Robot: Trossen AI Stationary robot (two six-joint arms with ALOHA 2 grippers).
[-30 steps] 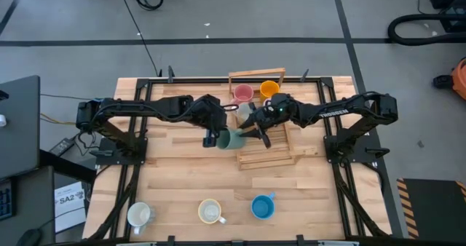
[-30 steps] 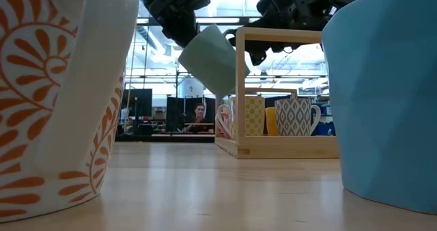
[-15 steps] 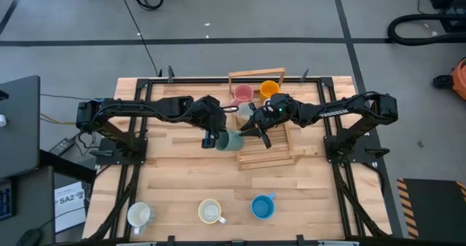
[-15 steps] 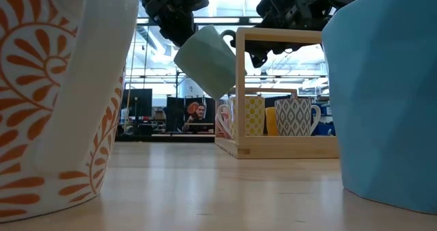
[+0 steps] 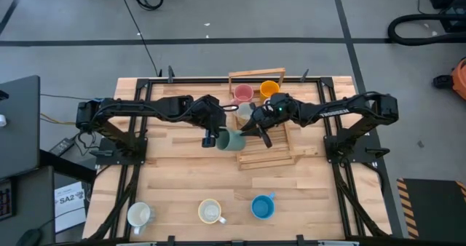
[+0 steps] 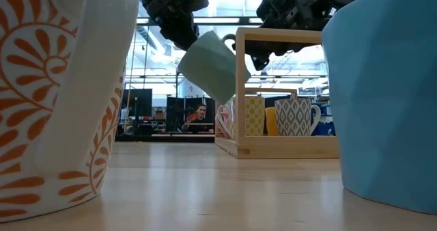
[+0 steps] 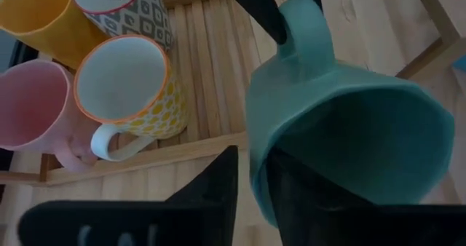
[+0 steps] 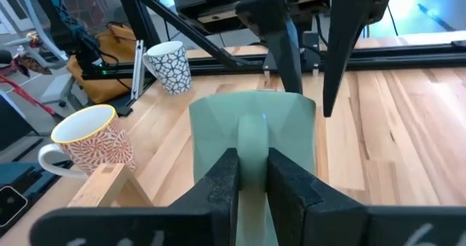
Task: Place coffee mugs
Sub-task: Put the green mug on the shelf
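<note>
- While both grippers meet at the wooden rack [image 5: 263, 150], the green mug [image 5: 231, 140] hangs in the air between them, tilted, just at the rack's left edge.
- Left gripper [image 5: 212, 138]: fingers are opening to let go of the mug's rim, one inside the mouth, one outside (left wrist view). The right gripper now seems to carry the mug.
- Right gripper [image 5: 256, 133]: fingers close around the mug's handle [image 8: 252, 148], one on each side. Judgement: this looks like a handover, the handle grip giving the right arm control to set the mug upright into the rack.
- Low view: mug [image 6: 214, 65] rides well above the table, beside the rack's upright post, so it clears the frame.
- Rack already holds a pink mug [image 5: 242, 94], an orange mug [image 5: 269, 89] and two patterned mugs [image 7: 135, 86].
- Waiting at the table's near edge: two white mugs [image 5: 140, 215], [image 5: 210, 211] and a blue mug [image 5: 262, 206].
- Risk, as a judgement: the left arm is letting go while the right holds the mug, so a mistimed release could twist or drop it.
</note>
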